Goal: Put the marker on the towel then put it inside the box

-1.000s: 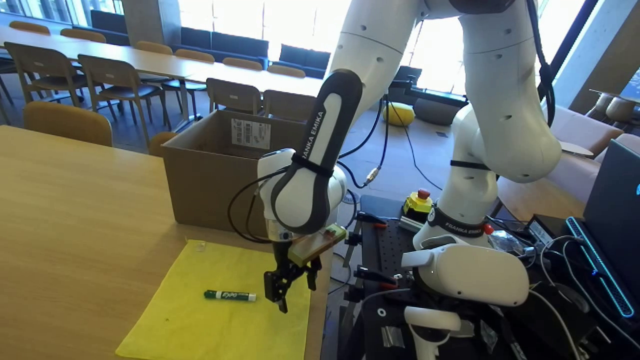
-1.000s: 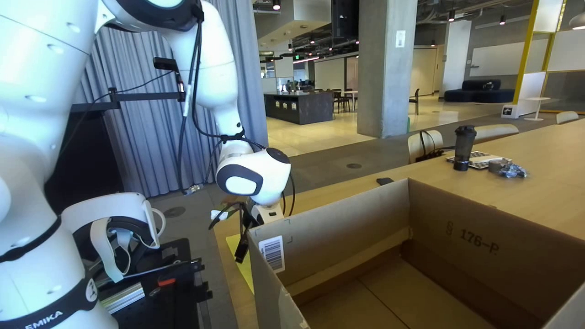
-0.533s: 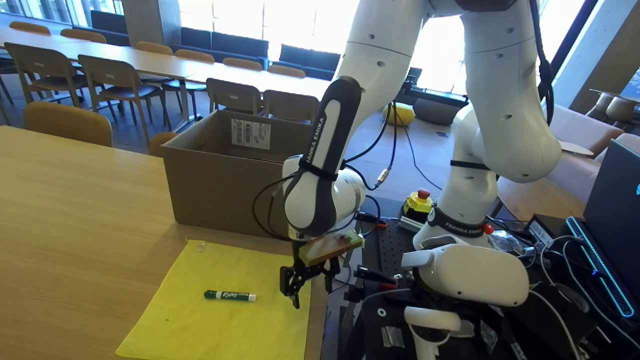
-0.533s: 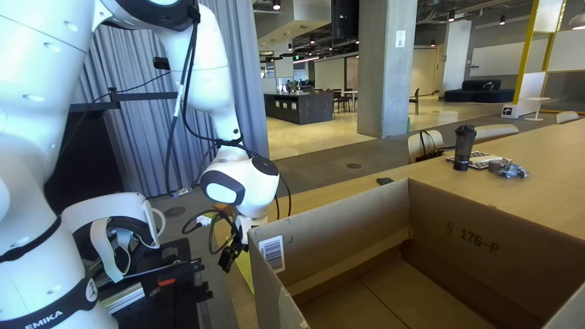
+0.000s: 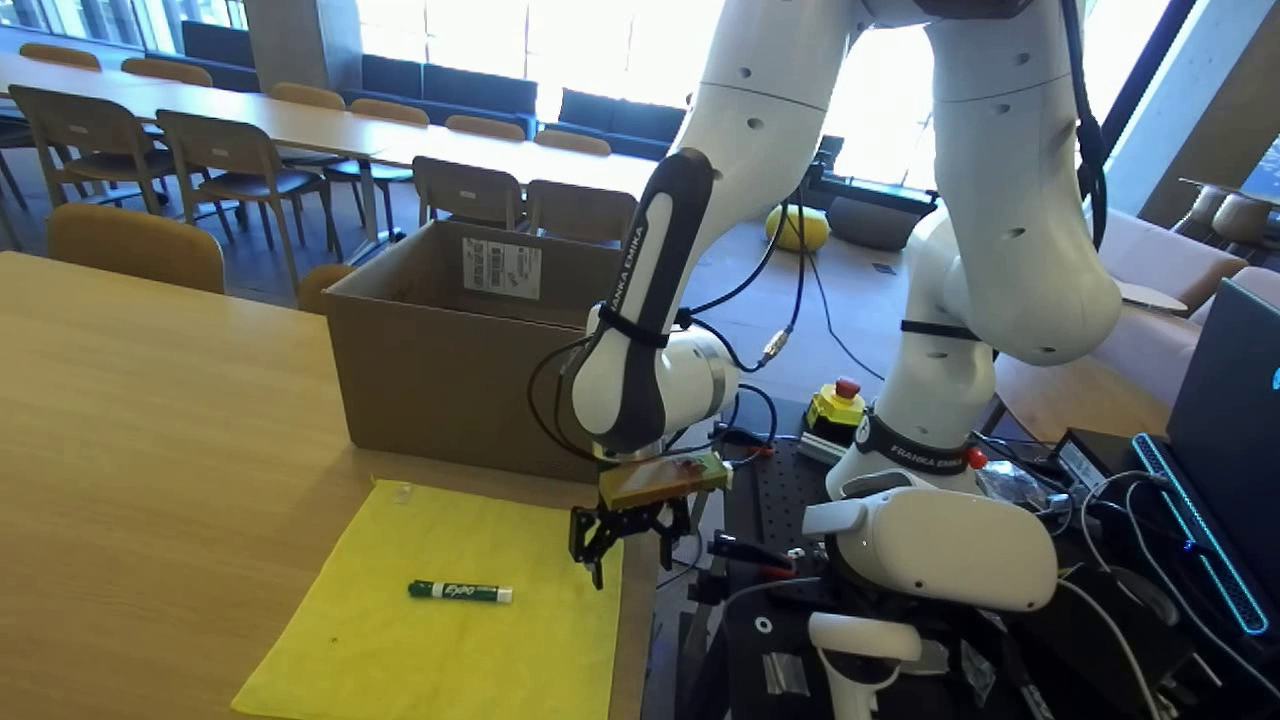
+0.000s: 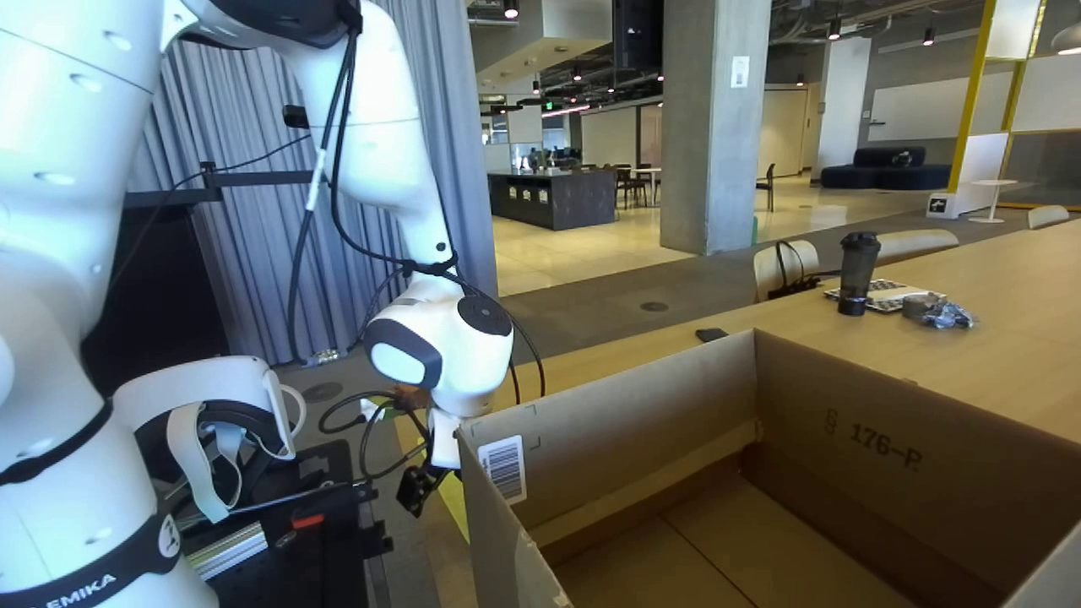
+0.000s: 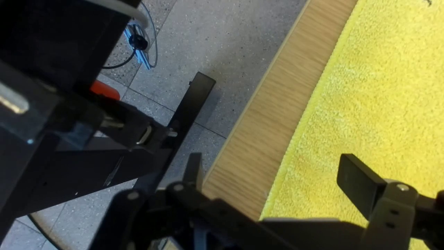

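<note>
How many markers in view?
1. The green marker lies on the yellow towel, seen in an exterior view. Others may be hidden: part of the inside of the cardboard box is out of sight.

A white headset (image 5: 950, 550) showed in both exterior views. In an exterior view it sat at lower right, a white controller (image 5: 865, 638) below it in the frame, while chairs (image 5: 225, 140) lined a long table (image 5: 330, 133) at upper left. In an exterior view a grey curtain (image 6: 253, 279) hung at upper left, a concrete column (image 6: 688, 127) rose right of top centre, and a dark bottle (image 6: 859, 274) stood upright at right. In the wrist view blue cable (image 7: 141, 57) showed at upper left, against grey floor (image 7: 239, 31).
</note>
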